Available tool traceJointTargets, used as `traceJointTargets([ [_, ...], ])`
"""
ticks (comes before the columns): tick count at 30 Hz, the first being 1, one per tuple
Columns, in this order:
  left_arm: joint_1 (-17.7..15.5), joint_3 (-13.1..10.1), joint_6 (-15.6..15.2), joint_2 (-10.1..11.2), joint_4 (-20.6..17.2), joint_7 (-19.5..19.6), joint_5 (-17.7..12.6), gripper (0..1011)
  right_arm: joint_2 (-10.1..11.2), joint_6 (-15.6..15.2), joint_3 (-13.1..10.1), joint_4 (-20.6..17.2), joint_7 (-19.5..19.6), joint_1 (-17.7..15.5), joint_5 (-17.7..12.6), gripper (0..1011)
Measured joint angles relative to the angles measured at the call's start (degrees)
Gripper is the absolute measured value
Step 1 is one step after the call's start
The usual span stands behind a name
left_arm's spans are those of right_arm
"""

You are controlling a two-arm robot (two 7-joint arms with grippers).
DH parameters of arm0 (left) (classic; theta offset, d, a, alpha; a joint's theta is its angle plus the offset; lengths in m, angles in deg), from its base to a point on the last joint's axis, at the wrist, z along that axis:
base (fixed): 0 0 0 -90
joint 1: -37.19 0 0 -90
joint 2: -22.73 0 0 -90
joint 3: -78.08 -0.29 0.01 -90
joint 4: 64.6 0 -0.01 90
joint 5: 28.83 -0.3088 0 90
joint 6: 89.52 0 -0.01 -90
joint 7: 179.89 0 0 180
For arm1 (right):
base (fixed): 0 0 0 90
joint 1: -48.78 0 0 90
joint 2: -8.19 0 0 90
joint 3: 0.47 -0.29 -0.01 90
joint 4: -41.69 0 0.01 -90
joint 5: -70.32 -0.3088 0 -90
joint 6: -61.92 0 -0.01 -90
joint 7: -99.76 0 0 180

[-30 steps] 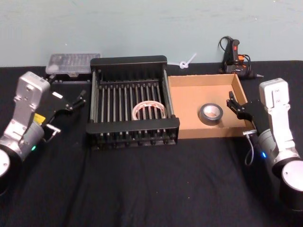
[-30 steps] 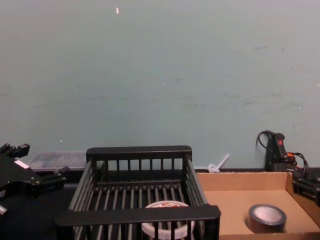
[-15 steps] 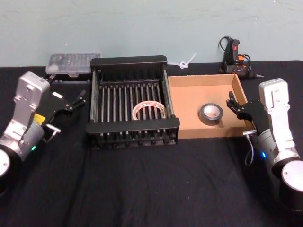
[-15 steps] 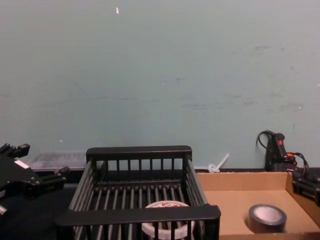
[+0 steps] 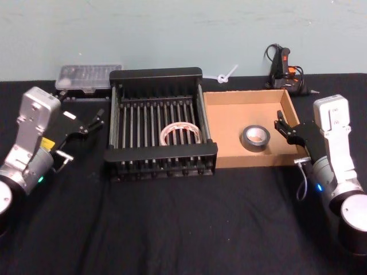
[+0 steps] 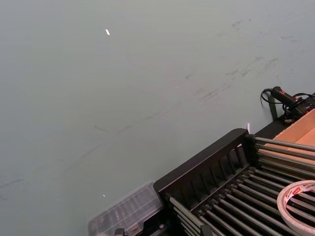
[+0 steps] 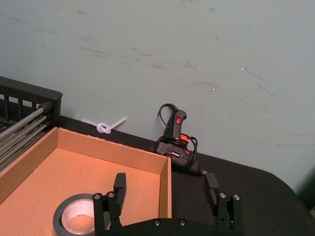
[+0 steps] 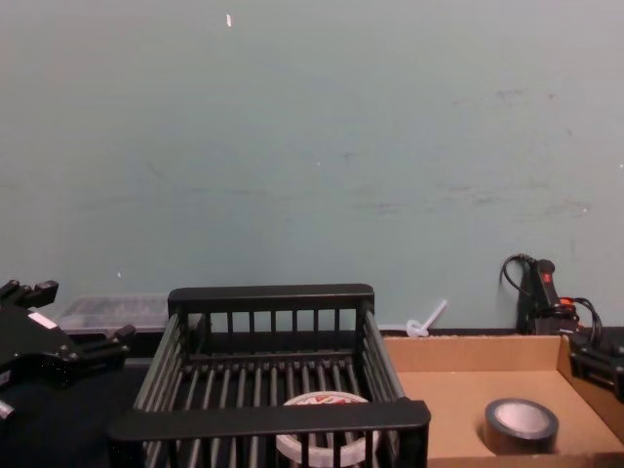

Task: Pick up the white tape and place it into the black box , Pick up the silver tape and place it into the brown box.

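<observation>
Judging from how things lie, both placements look done: the white tape [image 5: 180, 134] rests flat on the barred floor of the black box [image 5: 156, 75], toward its near wall, and the silver tape [image 5: 255, 137] lies flat in the brown box [image 5: 246, 97], which stands touching the black box on its right side. Nothing appears left but to pull the arms clear. Left gripper [image 5: 92, 124] hangs just outside the black box's left wall, jaws apart and empty, the white tape well apart from it across the slats. Right gripper [image 5: 283, 127] sits at the brown box's far-from-crate wall, jaws spread wide and empty, the silver tape near but not between them.
</observation>
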Motion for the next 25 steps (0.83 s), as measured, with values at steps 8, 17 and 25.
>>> traceJointTargets([
  [8,0.0,0.0,0.0,0.0,0.0,0.0,0.0,1001,0.0,0.0,0.0,0.0,0.0,0.0,0.0,1002],
  [17,0.0,0.0,0.0,0.0,0.0,0.0,0.0,1001,0.0,0.0,0.0,0.0,0.0,0.0,0.0,1002],
  [25,0.0,0.0,0.0,0.0,0.0,0.0,0.0,1001,0.0,0.0,0.0,0.0,0.0,0.0,0.0,1002],
])
